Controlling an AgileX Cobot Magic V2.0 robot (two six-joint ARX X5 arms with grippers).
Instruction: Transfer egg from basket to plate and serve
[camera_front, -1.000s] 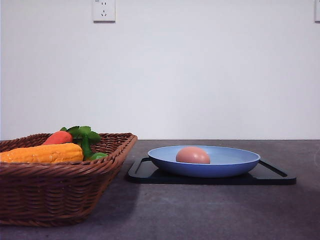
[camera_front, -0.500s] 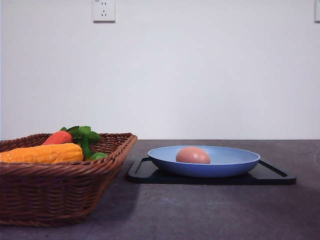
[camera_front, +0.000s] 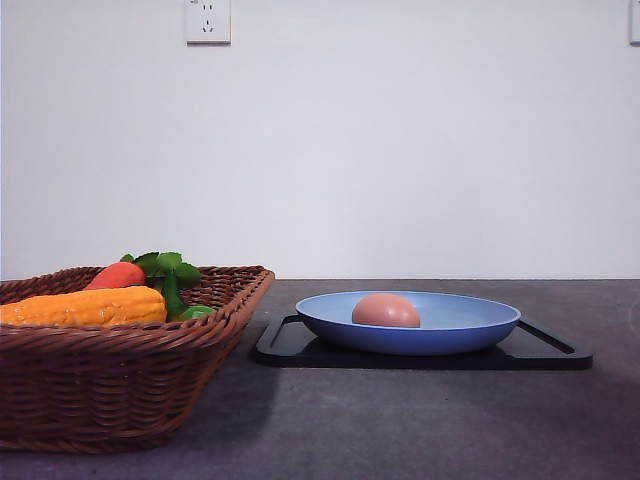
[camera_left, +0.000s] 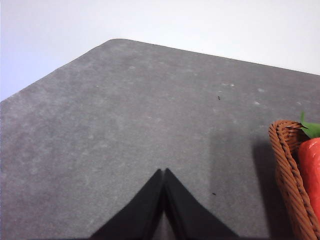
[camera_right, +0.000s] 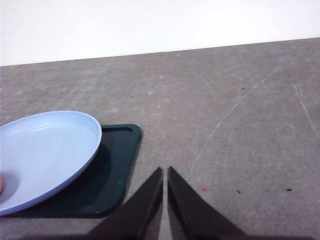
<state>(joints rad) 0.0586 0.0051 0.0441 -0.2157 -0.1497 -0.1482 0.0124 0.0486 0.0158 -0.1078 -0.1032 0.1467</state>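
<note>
The egg (camera_front: 386, 311) lies in the plate (camera_front: 470, 330), which sits on a black tray (camera_front: 545, 352) on the table (camera_front: 400, 420), just right of the basket (camera_front: 120, 385). The basket holds a corn cob (camera_front: 85, 306) and a carrot (camera_front: 116, 275) with green leaves. The left gripper (camera_left: 163, 172) has its fingers pressed together over bare table beside the basket rim; the right gripper (camera_right: 165, 171) has its fingers nearly together, holding nothing, over the table beside the tray.
</note>
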